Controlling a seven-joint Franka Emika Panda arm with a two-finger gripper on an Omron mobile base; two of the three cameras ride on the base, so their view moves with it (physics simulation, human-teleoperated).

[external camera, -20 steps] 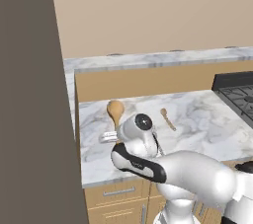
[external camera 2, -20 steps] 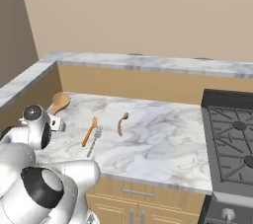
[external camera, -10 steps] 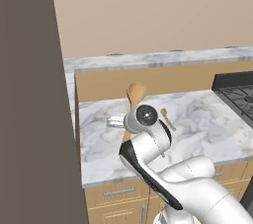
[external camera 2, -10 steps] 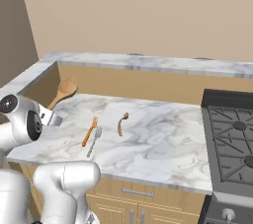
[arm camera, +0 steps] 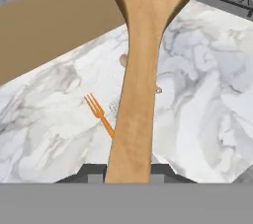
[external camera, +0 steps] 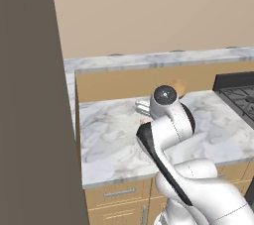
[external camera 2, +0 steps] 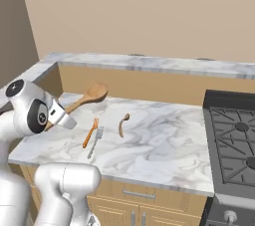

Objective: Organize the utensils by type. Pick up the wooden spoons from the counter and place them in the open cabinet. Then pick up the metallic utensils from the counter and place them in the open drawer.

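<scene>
Carrying the large wooden spoon (external camera 2: pixel 85 98) clear above the surface (external camera 2: pixel 164 145), pincer (arm camera: pixel 129 172) clamped on its handle end. Handling as light and stiff (long bowl end likely levering), so gripping nearer mid-handle looking steadier.

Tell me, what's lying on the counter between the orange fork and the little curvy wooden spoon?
A small silver fork lies there, close beside the orange fork. Past it, bare marble counter runs to the curved spoon. The right base view shows this.

Tan wooden spoon (arm camera: pixel 141 60), orange fork (arm camera: pixel 100 115), white-grey marbled counter (arm camera: pixel 207 99), black stove (external camera 2: pixel 234 140)
</scene>
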